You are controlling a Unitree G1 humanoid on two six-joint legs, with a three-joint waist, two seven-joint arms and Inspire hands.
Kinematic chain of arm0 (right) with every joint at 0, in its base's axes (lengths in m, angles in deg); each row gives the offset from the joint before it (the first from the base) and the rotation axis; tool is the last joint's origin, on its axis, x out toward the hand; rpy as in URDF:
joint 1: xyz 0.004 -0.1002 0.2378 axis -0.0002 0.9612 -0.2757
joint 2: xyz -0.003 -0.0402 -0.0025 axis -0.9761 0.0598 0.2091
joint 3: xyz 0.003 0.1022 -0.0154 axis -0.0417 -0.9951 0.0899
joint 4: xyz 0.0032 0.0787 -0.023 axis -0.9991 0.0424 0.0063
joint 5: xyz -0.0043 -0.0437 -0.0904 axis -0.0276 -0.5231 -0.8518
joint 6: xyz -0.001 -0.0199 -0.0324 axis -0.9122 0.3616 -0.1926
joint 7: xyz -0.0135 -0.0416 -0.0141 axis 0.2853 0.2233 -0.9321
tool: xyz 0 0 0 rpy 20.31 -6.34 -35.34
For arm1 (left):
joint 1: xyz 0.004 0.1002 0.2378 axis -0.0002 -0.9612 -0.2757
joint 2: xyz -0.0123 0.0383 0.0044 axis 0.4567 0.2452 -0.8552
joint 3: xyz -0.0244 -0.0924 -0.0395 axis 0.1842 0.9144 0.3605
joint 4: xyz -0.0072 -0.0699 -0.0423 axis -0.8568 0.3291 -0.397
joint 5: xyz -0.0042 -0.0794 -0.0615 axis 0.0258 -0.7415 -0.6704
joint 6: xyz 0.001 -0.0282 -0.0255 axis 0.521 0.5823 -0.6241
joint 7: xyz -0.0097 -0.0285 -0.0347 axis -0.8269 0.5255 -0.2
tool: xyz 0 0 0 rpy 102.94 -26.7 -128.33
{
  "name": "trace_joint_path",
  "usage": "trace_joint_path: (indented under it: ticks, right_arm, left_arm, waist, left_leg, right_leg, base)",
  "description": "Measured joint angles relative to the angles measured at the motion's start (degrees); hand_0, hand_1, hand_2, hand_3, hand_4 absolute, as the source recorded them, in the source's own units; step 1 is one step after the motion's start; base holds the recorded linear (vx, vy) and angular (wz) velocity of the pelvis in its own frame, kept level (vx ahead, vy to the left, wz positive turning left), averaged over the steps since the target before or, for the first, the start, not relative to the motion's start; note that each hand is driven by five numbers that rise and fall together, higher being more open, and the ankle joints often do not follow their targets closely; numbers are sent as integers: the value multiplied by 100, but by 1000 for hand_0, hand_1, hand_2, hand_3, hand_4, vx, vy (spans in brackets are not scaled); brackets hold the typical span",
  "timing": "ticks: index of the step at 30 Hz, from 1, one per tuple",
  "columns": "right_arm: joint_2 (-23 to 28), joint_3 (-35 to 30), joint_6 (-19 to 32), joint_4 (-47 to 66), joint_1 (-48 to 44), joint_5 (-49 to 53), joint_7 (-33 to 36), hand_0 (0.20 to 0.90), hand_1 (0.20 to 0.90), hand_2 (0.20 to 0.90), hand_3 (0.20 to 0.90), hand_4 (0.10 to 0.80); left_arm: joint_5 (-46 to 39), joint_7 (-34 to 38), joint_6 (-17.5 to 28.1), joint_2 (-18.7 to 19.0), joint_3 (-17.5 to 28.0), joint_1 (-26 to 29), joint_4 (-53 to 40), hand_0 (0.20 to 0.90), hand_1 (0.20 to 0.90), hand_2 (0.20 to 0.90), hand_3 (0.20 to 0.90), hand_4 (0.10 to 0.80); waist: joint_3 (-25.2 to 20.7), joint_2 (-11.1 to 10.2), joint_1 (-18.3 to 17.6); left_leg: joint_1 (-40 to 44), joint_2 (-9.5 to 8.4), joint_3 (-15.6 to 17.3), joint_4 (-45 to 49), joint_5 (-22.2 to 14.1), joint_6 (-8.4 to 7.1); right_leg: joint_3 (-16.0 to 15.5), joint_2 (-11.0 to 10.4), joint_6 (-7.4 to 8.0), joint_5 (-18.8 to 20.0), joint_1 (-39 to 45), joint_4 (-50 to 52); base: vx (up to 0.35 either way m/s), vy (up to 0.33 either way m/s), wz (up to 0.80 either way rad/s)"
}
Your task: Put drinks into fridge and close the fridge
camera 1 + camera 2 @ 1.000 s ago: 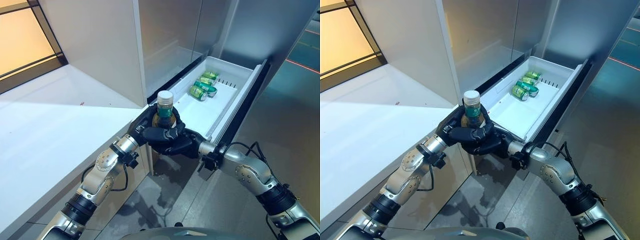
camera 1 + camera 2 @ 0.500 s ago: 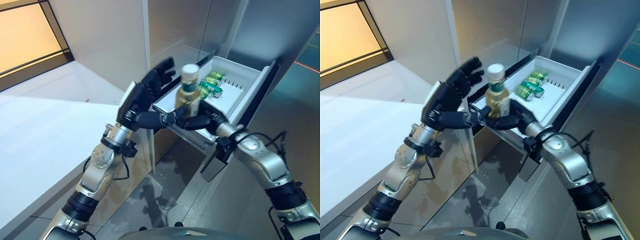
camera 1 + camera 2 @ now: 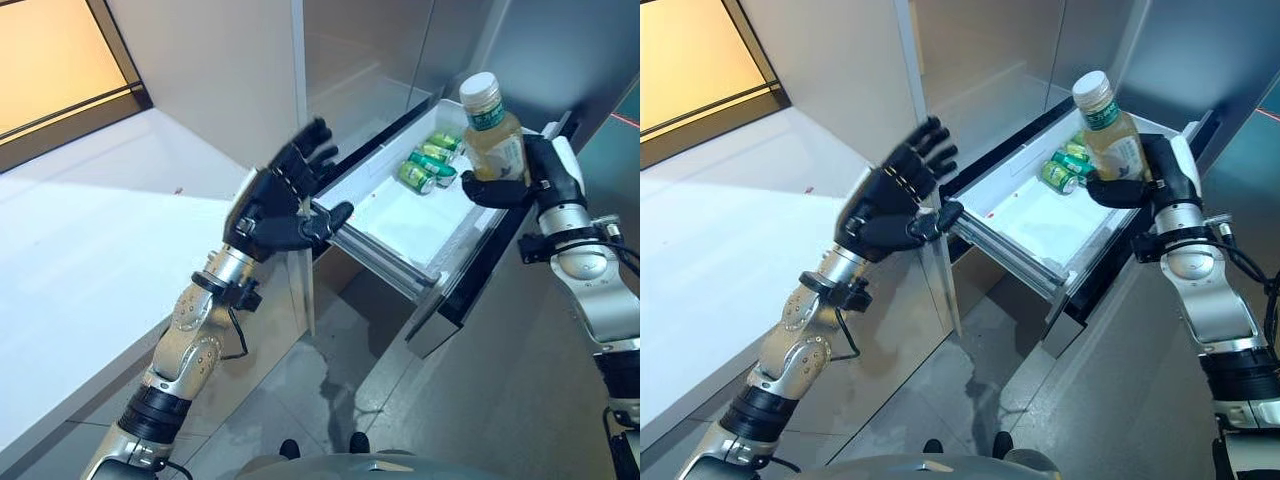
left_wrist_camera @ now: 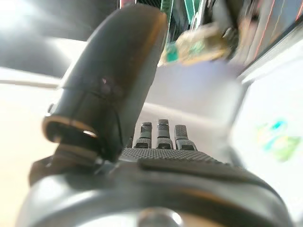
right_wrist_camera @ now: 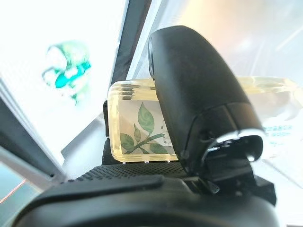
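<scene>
A pale yellow drink bottle (image 3: 492, 138) with a white cap and green label stands upright in my right hand (image 3: 545, 172), which is shut on it above the far right side of the pulled-out white fridge drawer (image 3: 400, 228). The right wrist view shows the bottle (image 5: 142, 135) pressed between thumb and palm. Several green cans (image 3: 428, 166) lie at the back of the drawer. My left hand (image 3: 275, 205) is open, fingers spread, in the air by the drawer's near left corner and holds nothing.
A white counter (image 3: 90, 260) runs along the left. The grey fridge body (image 3: 370, 60) rises behind the drawer, with a white panel (image 3: 220, 70) at its left. Grey floor (image 3: 330, 390) lies below the drawer's front.
The bottle passed from both hands to the right hand alone, which carried it up and right over the drawer. My left hand let go and opened. The camera also shifted.
</scene>
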Motion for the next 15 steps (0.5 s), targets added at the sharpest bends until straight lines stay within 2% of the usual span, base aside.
trace_joint_path:
  ticks: [3,6,9,15]
  right_arm:
    - [224,63,11,-508,-386,14,128,300,300,300,200,100]
    - [705,542,240,-1400,-1036,79,162,300,300,300,200,100]
    - [1010,779,395,-2274,-1624,318,103,300,300,300,200,100]
    - [1313,1211,467,-3567,-2319,761,-419,300,300,300,200,100]
  left_arm:
    - [-309,-226,-713,7,-320,-307,387,900,900,900,900,800]
    - [-610,-415,-1272,20,-526,-727,882,900,900,900,900,800]
    - [-595,-481,-1583,117,-624,-1153,1332,900,900,900,900,800]
    - [27,-633,-1564,391,-768,-1413,2272,900,900,900,900,800]
  waist:
    - [38,26,105]
    - [57,47,134]
    - [69,61,325]
    - [77,61,699]
  left_leg:
    - [3,-5,-64,0,16,-3]
    - [-8,-36,-237,1,54,2]
    - [-89,-66,-421,-3,109,6]
    - [-379,-121,-713,1,224,9]
  right_leg:
    - [-116,-12,10,-13,40,-2]
    - [-288,-43,23,-44,93,-2]
    - [-474,-73,28,-72,100,-3]
    - [-751,-119,43,-96,-55,-2]
  base:
    - [78,49,16]
    - [81,47,29]
    - [60,27,29]
    - [-1,-22,30]
